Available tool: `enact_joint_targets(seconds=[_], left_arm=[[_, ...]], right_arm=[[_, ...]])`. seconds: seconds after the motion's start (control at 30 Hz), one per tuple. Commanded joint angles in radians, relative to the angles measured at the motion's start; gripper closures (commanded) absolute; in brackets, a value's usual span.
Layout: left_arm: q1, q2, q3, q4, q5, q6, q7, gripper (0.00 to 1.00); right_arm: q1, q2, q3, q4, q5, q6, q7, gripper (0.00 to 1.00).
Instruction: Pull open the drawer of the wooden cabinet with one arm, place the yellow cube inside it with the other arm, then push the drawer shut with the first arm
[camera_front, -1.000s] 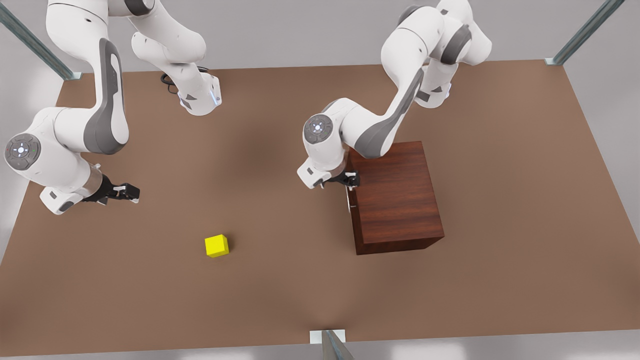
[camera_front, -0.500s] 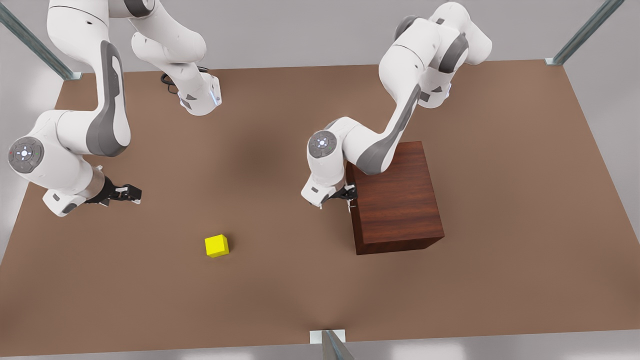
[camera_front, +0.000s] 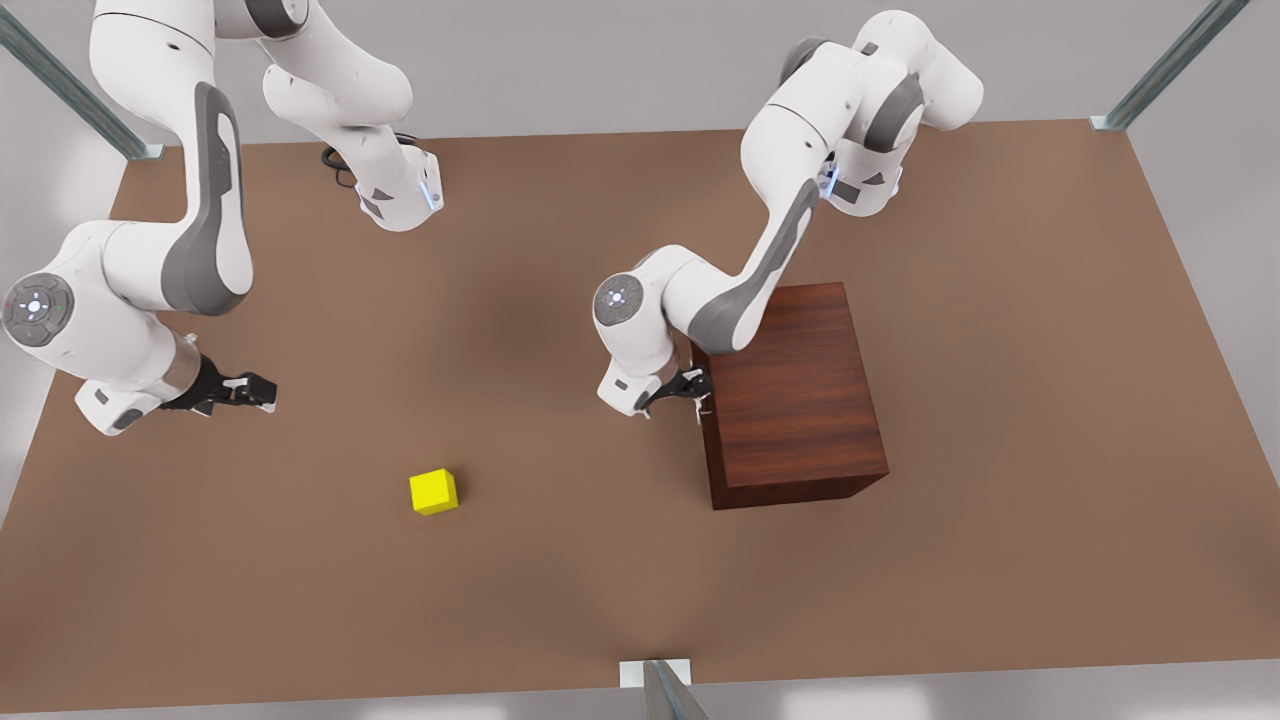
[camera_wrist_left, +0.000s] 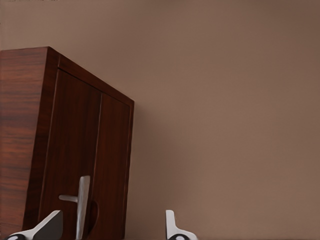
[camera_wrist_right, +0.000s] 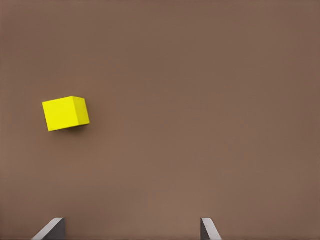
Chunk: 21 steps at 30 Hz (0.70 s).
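Note:
The wooden cabinet (camera_front: 795, 390) stands on the table toward the front view's right. Its drawer (camera_wrist_left: 75, 140) is shut and faces the front view's left. My left gripper (camera_front: 697, 392) is open at that front face. The silver bar handle (camera_wrist_left: 82, 202) lies between the fingers (camera_wrist_left: 47, 227), close to one of them. The yellow cube (camera_front: 433, 491) rests on the table toward the front view's left. My right gripper (camera_front: 255, 392) hovers open, up and to the left of it in that view. The same cube (camera_wrist_right: 65, 113) lies well ahead of the open right gripper (camera_wrist_right: 131, 231).
The brown table (camera_front: 560, 580) stretches between the cube and the cabinet. Both arm bases (camera_front: 400, 195) stand along the far edge. Metal frame posts (camera_front: 1170, 60) rise at the far corners, and another post (camera_front: 665, 690) stands at the middle of the near edge.
The left arm's elbow swung toward the front view's left and its gripper sank lower against the cabinet's front. The right gripper dipped slightly. Cube and cabinet have not moved.

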Motion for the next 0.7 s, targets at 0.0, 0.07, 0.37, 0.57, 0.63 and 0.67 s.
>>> enact_joint_targets(seconds=[0.0, 0.07, 0.37, 0.57, 0.63, 0.67], left_arm=[[-0.001, -0.001, 0.0, -0.003, 0.023, -0.009, -0.085, 0.0], [-0.002, 0.003, 0.0, -0.01, 0.039, -0.009, -0.086, 0.0], [-0.036, 0.037, 0.002, -0.009, 0.069, -0.056, -0.143, 0.0], [-0.036, 0.049, 0.002, -0.009, 0.067, -0.056, -0.145, 0.0], [-0.036, 0.057, 0.002, -0.009, 0.067, -0.056, -0.155, 0.0], [-0.036, 0.061, 0.002, -0.007, 0.067, -0.056, -0.165, 0.0]], right_arm=[[0.001, -0.001, 0.0, 0.0, -0.005, -0.002, -0.003, 0.0], [0.003, 0.006, 0.004, 0.0, -0.014, -0.01, -0.005, 0.0], [0.0, 0.019, 0.002, 0.002, 0.004, 0.007, -0.028, 0.0], [0.001, 0.026, 0.002, 0.022, 0.0, 0.009, 0.001, 0.0], [0.001, 0.028, 0.002, 0.023, -0.002, 0.009, 0.001, 0.0], [0.003, 0.029, 0.002, 0.023, 0.0, 0.009, 0.003, 0.0]])
